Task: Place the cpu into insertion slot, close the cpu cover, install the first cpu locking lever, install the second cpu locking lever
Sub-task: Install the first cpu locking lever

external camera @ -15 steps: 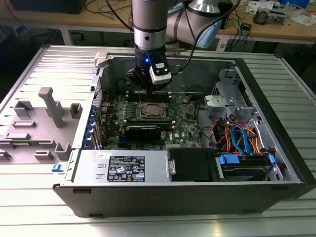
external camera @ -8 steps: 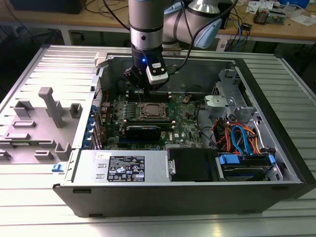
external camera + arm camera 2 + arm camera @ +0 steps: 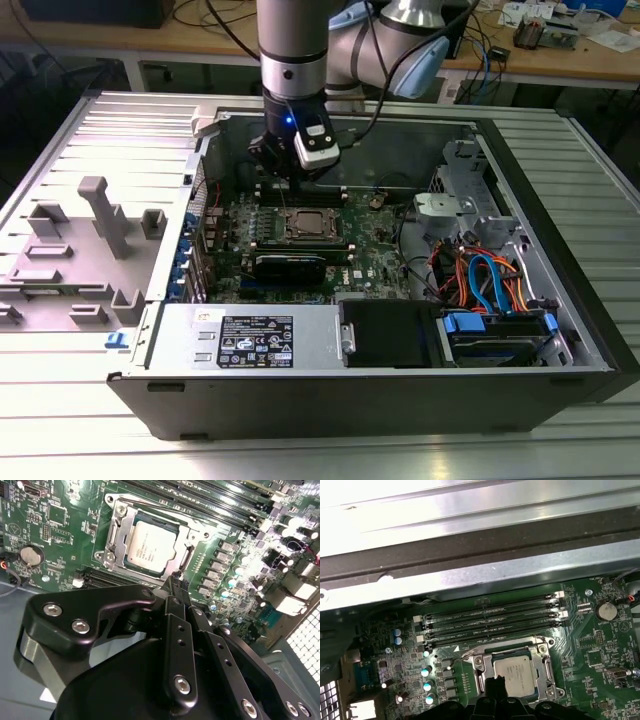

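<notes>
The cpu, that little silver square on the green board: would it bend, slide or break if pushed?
Probably stiff: the cpu has a flat metal top. A sideways push likely would not slide it, since the cpu cover frames it closely. Its smooth top looks slippery to grip.

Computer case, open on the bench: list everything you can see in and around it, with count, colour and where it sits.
computer case: one, grey and black, lying open
motherboard: one, green, on the case floor
cpu cover: one, shiny silver, mid-board
cpu: one, silver-grey, framed by the cover
memory slots: several, black, on both sides of the cover
coin cell: one, silver, on the board
card: one, black, between cpu and power supply
power supply: one, silver-grey, along the near wall
cables: several, orange and blue, exterior view's right
parts tray: one, grey, exterior view's left
arm: one, grey, reaching down into the case
gripper: one, black, close above the cover's edge
</notes>
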`<state>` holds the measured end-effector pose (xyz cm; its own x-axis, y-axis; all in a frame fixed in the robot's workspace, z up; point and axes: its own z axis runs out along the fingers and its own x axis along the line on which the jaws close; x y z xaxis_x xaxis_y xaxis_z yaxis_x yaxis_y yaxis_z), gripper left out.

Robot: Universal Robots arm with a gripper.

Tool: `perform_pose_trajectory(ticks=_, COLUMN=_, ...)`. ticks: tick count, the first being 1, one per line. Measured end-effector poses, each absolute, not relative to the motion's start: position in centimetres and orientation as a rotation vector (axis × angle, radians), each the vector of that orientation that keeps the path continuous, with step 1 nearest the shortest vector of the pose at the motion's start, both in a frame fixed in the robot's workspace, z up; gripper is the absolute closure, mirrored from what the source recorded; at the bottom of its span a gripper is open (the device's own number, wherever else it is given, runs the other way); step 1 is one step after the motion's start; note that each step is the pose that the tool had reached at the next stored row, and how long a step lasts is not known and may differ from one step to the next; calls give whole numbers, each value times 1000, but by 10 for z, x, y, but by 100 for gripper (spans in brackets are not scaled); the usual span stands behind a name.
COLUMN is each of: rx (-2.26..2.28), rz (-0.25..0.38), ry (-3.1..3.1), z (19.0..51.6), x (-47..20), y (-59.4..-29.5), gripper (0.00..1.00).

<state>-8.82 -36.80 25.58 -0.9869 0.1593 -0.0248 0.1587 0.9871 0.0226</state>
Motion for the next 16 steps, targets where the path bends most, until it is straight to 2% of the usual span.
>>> perform_pose_trajectory(ticks=16, rx=168, rz=40, ry=3111, z=256, x=-99, y=-368, gripper=89)
